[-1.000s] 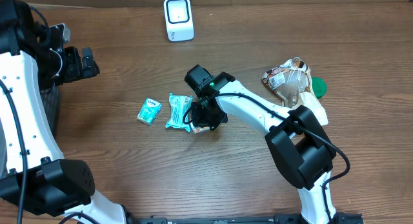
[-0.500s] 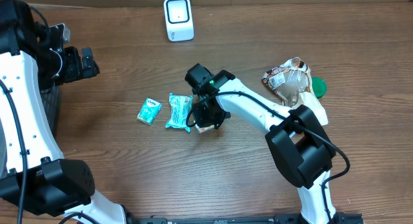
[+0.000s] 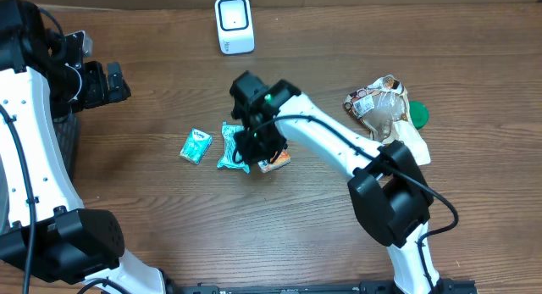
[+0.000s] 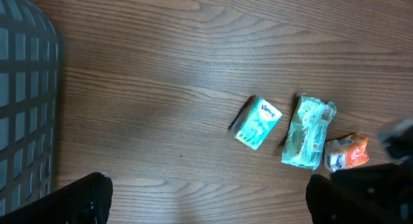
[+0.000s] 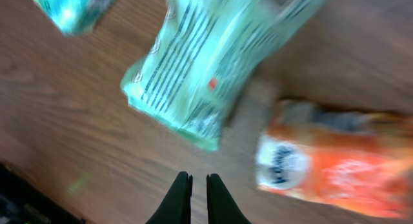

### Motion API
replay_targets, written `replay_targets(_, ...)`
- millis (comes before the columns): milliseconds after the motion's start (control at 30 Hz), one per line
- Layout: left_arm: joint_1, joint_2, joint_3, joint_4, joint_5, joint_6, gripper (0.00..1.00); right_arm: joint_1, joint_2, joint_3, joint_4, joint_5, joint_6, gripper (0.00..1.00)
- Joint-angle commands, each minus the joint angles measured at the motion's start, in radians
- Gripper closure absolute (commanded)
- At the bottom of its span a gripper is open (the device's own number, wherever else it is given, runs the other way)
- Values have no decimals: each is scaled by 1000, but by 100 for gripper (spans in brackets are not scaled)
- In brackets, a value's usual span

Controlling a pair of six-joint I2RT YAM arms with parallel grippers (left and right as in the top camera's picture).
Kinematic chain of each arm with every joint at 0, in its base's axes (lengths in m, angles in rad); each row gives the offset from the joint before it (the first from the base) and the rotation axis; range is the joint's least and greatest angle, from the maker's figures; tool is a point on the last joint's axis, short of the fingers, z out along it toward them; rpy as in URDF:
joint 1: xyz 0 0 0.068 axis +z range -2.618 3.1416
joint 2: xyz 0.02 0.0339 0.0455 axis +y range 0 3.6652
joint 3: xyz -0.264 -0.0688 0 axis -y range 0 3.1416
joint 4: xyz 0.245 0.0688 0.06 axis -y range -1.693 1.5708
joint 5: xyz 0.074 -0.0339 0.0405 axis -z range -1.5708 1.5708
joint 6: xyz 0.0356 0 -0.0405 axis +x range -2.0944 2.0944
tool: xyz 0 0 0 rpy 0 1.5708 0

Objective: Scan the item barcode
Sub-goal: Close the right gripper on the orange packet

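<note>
Near green packet (image 5: 213, 62) and orange packet (image 5: 342, 166), right tool (image 5: 198, 178), closed.

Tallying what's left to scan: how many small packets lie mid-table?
3: a teal tissue pack leftmost, a green packet beside it, and an orange packet partly under the right arm. The arm could hide others.

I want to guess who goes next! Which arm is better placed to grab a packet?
Probably right. Its pincer hangs shut right by the green packet and orange packet. The left pincer is open but far off, near the basket.
</note>
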Motion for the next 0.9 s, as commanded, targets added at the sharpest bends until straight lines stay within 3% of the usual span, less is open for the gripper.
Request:
replay_targets(0, 4, -4, 5, 2, -2, 16, 0, 34, -2, -79, 17, -24, 44, 93)
replay_targets(333, 4, -4, 5, 2, -2, 16, 0, 20, -2, -171, 69, 249, 119, 93)
replay_targets(667, 4, -4, 5, 2, -2, 16, 0, -34, -3, -171, -45, 369, 121, 96)
replay_targets(867, 4, -4, 5, 2, -2, 16, 0, -72, -20, -170, -21, 416, 150, 96)
